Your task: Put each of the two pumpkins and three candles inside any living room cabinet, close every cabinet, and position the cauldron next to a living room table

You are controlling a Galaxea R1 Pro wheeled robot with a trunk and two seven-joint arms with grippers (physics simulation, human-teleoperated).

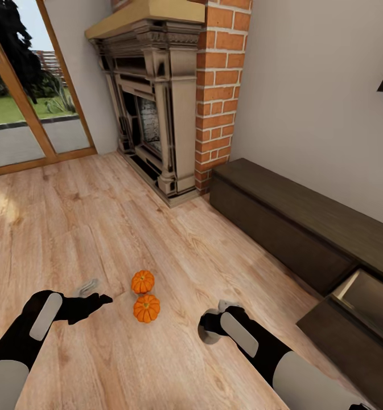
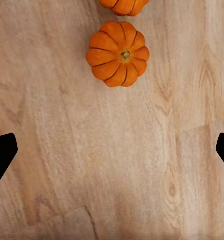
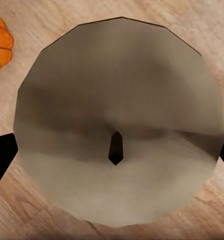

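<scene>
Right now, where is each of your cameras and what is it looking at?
Head view: up on my head, looking down at two pumpkins, fireplace, cabinet; both arms show.
Left wrist view: on my left arm, facing floor and a pumpkin; dark jaw tips at the edges.
Right wrist view: on my right arm, over a candle.
All share pumpkins.

Head camera looks down from above; both wrist cameras face the floor point(image 1: 100, 228) closely, sharing a pumpkin point(image 2: 118, 54).

An ornate fireplace point(image 1: 151, 108) with a brick column point(image 1: 218, 85) stands beside a glass door point(image 1: 20, 97).
</scene>
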